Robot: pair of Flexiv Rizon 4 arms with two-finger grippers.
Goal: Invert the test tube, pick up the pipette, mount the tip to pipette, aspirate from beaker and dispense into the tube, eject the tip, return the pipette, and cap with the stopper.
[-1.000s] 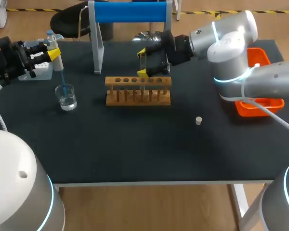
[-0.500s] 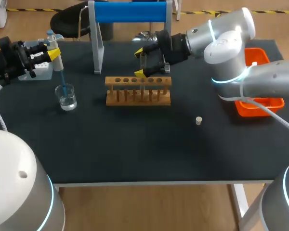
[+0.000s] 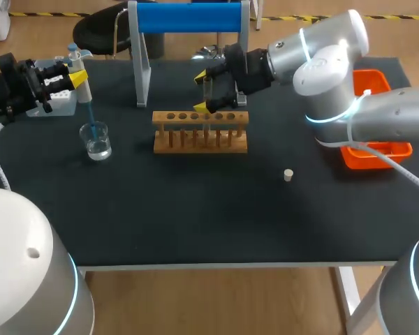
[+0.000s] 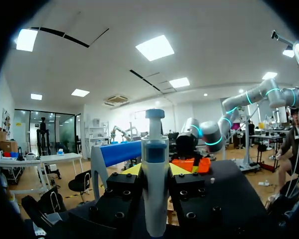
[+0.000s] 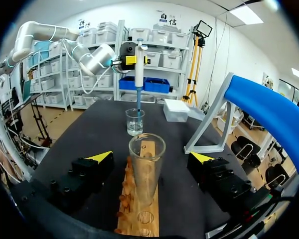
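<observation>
Two robot arms work over a black table (image 3: 195, 223), with a wooden rack (image 3: 200, 132) standing near its middle. A stand with a blue roller top (image 3: 188, 17) rises behind the rack, toward the table's far edge. An orange tray (image 3: 380, 152) sits well to the rack's right, partly hidden by the right arm. A white box (image 3: 61, 105) lies well to the rack's left, under the left arm's wrist. The left gripper (image 3: 77, 72), also well to the left of the rack, is clamped on a pipette (image 3: 86, 94). Its fingers press the white barrel from both sides, and the pipette hangs upright with its plunger on top. The pipette's blue tip reaches down into a small glass beaker (image 3: 98, 143) holding clear liquid, which stands on the table to the rack's left and apart from it. The right gripper (image 3: 207, 91) hovers just above the rack's back rail, fingers spread wide. A clear test tube (image 3: 208, 85) stands upright between them, mouth up. In the right wrist view neither yellow tip touches the glass. The tube's foot drops through a hole in the rack's top. A small pale stopper (image 3: 288, 174) lies alone on the table in front of the rack and to its right.
</observation>
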